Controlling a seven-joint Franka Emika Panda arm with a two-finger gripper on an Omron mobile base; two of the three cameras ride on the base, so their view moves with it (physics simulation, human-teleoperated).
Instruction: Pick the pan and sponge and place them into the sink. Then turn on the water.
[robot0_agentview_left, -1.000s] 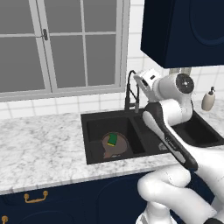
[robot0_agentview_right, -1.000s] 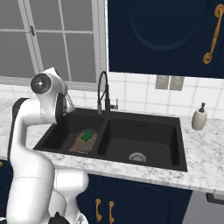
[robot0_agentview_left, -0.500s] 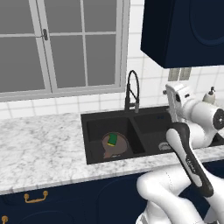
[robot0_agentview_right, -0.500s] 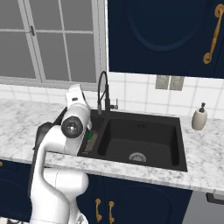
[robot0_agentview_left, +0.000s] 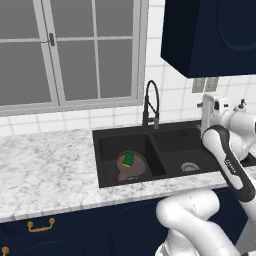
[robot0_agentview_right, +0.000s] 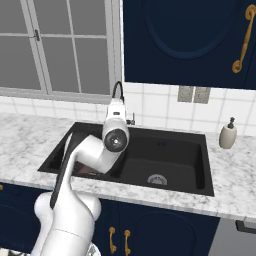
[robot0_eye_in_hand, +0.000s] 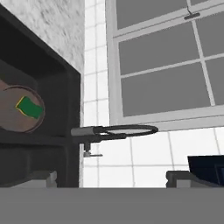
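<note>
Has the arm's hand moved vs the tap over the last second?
Yes. In the left base view the hand has swung from beside the tap to well right of it, over the right basin of the sink.

A home kitchen — a black double-basin sink (robot0_agentview_left: 165, 131) with an arched tap (robot0_agentview_left: 151, 102) sits in a marble counter (robot0_agentview_left: 45, 170). Navy cabinets (robot0_agentview_right: 185, 35), white wall tiles (robot0_agentview_right: 155, 107) and a window (robot0_agentview_left: 70, 50) — plus a soap dispenser (robot0_agentview_right: 228, 134) — complete it.

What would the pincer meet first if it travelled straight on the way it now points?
Probably the tap: in the hand view its arched neck lies across the middle, just ahead of the open pincer. The window stands beyond. Depth is unclear, so it might pass close by.
</note>
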